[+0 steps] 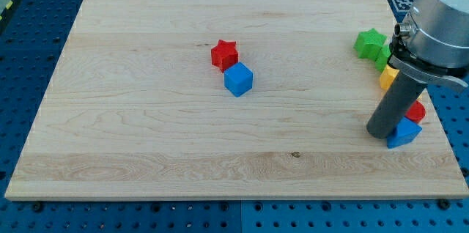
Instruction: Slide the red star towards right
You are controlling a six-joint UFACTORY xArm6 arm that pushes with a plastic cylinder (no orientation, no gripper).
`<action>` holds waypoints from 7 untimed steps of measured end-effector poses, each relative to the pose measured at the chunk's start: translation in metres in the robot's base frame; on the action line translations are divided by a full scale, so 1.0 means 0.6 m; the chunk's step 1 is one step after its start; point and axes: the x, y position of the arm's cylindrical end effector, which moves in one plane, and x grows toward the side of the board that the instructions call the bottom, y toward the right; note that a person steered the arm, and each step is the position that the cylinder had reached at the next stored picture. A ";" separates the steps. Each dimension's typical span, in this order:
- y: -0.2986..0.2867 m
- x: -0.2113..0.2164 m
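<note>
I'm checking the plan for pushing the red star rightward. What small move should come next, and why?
Probably carry my tip across toward the view's left, to the far side of the red star. It now sits at the view's right by a blue block, so it cannot push the star rightward yet. The blue cube touches the star's lower right.

Lighting bright, even, diffuse overhead. Pale wooden board point(146, 79) shows no glare. Short soft shadows hug red star block point(224, 54) and blue cube block point(238, 79), far left of my tip point(381, 135). Focus sharp throughout; board edges slightly keystoned.
</note>
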 end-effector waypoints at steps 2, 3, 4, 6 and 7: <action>-0.046 0.007; -0.146 0.016; -0.261 0.017; -0.391 -0.035; -0.422 -0.081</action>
